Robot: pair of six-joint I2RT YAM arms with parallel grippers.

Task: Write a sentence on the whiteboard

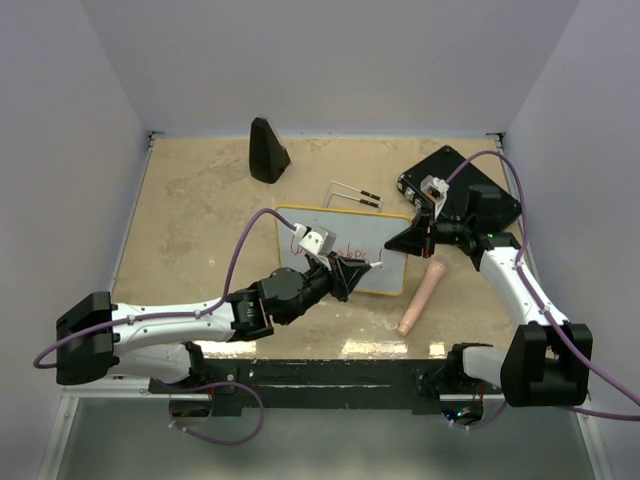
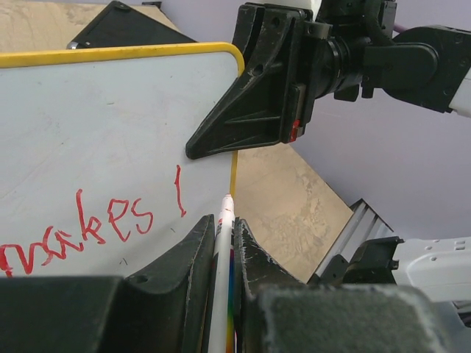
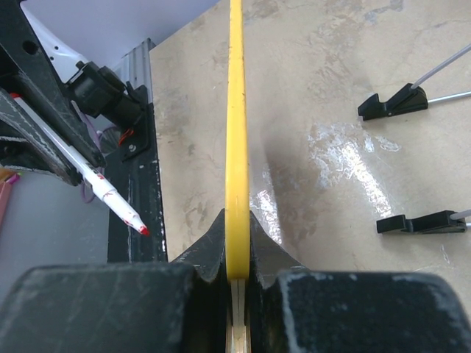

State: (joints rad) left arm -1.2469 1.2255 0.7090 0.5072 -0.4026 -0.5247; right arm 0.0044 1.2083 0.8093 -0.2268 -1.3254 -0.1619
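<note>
1. Overhead, we see the whiteboard (image 1: 375,235) held up near the middle of the tabletop (image 1: 190,210). The left end effector (image 1: 365,268) is over its near right part, and the right end effector (image 1: 412,240) is at its right edge. A pink tube (image 1: 420,297) lies just beside the board's near right corner, and a black cone (image 1: 267,150) stands well behind it.
2. From the left wrist, the left end effector (image 2: 223,224) is narrow, clamped on a white marker (image 2: 223,250). The sentence (image 2: 96,228) runs in red across the whiteboard (image 2: 110,125), ending in "akes" and an exclamation mark. The right end effector (image 2: 243,132) pinches the yellow-rimmed right edge.
3. From the right wrist, the right end effector (image 3: 236,250) is closed on the whiteboard (image 3: 235,132), which we see edge-on. The marker (image 3: 96,184) shows its red tip apart from the rim. Two black feet (image 3: 394,103) rest on the tabletop (image 3: 316,66) on the other side.
</note>
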